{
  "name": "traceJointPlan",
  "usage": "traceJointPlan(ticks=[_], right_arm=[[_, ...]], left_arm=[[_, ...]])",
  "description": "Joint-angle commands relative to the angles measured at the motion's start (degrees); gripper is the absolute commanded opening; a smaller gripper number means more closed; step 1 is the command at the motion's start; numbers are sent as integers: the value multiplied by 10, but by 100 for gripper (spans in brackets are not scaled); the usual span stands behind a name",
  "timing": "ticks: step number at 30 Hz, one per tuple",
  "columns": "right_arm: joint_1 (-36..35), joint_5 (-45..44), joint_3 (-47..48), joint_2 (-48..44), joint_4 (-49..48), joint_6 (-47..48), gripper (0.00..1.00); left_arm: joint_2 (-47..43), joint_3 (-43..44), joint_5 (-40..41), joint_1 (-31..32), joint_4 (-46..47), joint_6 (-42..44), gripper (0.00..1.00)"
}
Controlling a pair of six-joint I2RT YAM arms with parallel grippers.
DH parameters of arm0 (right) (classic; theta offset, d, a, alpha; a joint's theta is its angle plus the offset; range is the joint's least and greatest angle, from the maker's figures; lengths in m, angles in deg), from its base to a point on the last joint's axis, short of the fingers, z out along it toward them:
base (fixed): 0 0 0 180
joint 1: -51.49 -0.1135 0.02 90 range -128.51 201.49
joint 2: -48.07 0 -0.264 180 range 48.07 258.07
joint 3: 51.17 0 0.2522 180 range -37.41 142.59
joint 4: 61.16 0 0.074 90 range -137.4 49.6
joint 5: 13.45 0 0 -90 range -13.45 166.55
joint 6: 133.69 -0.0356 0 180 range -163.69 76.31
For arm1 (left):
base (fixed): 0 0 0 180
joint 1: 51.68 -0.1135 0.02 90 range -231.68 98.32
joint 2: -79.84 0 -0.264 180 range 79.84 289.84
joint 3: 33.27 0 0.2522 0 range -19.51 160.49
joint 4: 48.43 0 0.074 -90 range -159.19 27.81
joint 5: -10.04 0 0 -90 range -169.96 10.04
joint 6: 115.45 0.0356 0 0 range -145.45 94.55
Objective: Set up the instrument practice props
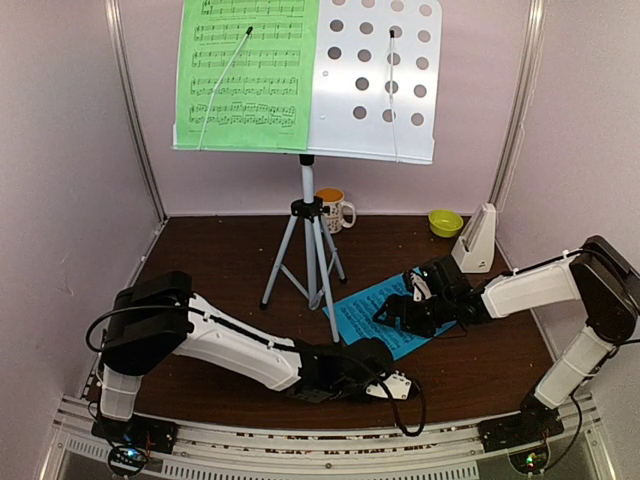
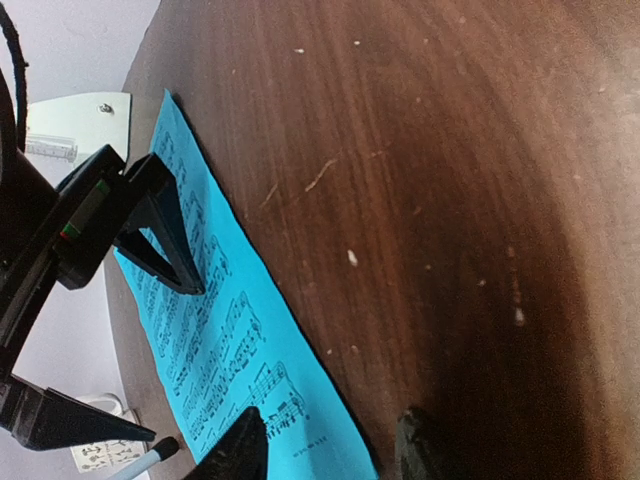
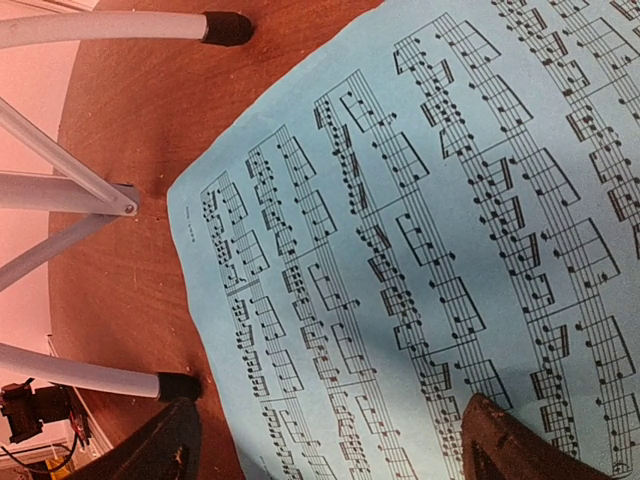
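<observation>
Left arm: upper link folded back over its base, forearm stretched low and nearly level along the near side of the desk (image 1: 230, 265). The left end effector (image 1: 396, 386) lay close above the wood. In the wrist view the left end effector (image 2: 330, 455) was released with its fingers apart, straddling a long edge of the blue sheet (image 2: 215, 330). One fingertip (image 2: 240, 450) was over paper and the other over bare wood. Nothing was grasped.

Right arm: elbow raised high at the far right, forearm reaching inward and down. The right end effector (image 1: 398, 312) was poised over the blue sheet (image 1: 365, 318). In the wrist view the right end effector (image 3: 340, 450) was released, jaws wide, with the sheet (image 3: 400, 250) flat beneath them. Could not tell whether the tips touched the paper.

Edges and room: the sheet lay flat between the two end effectors. One corner was ahead of the right end effector, near two capped feet of the tripod (image 1: 308, 250). Open wood lay on the outer side of the left end effector. The stand (image 1: 375, 80) was high above both, with the green sheet (image 1: 245, 70) on its left half under a wire clip. The metronome (image 1: 478, 240) stood behind the right end effector, well apart, with the bowl (image 1: 445, 222) near it. The mug (image 1: 335, 208) stood behind the tripod.

Writing: both sheets bore printed staves of notes. Any words were too small to read, and so was the mug's pattern.
</observation>
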Motion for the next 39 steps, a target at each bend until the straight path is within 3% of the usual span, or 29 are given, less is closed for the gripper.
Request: traceJointPlan(ticks=[1,17,26,32,39], right_arm=[[1,10,-19,24,35,-7,91],[1,17,-32,25,34,0,89],[2,32,-41,3,23,-2,88],[23,8,-38,-117,39,49,89],[24,-41,-43,-363,86,192,94]], left_arm=[[30,6,32,-22,-25,14,44],[0,-30,42,-50,-20,29,34],[7,0,4,-51,-3,44,0],[-72,-66,6,-51,64,45,0],[-183,-82,-65,-55,24,17,0]])
